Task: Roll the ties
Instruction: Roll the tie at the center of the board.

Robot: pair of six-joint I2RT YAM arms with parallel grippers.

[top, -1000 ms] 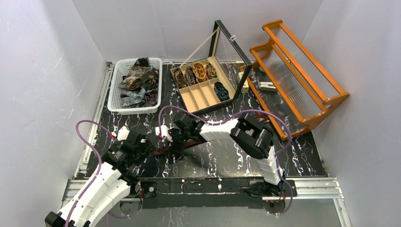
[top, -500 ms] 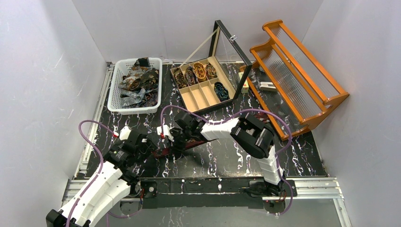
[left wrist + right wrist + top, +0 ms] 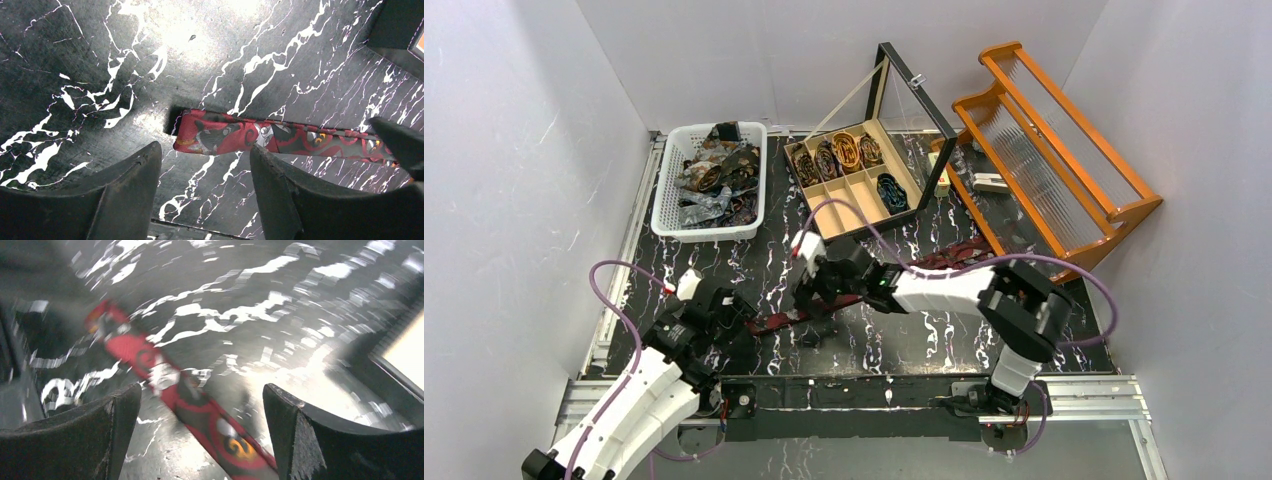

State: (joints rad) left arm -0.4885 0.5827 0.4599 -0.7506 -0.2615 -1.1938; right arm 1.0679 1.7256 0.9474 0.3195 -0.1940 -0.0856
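Note:
One red tie with a dark swirl pattern [image 3: 864, 293] lies flat on the black marbled table, running from near my left gripper up to the right. Its narrow end [image 3: 215, 136] rests just beyond my left gripper [image 3: 202, 167], which is open and empty. My right gripper [image 3: 200, 415] hovers open above the strip [image 3: 200, 415], which passes diagonally under the gap between its fingers without being held. From above, the left gripper [image 3: 736, 325] and the right gripper [image 3: 816, 292] stand close together over the tie's left part. Rolled ties [image 3: 846, 150] sit in a divided box.
A white basket [image 3: 664, 215] of loose ties stands at the back left. The open wooden organiser box [image 3: 849, 205] with its raised glass lid is at the back centre. An orange wooden rack [image 3: 1064, 160] leans at the right.
My right gripper has opened wide and risen, uncovering more of the tie. The left arm has barely moved.

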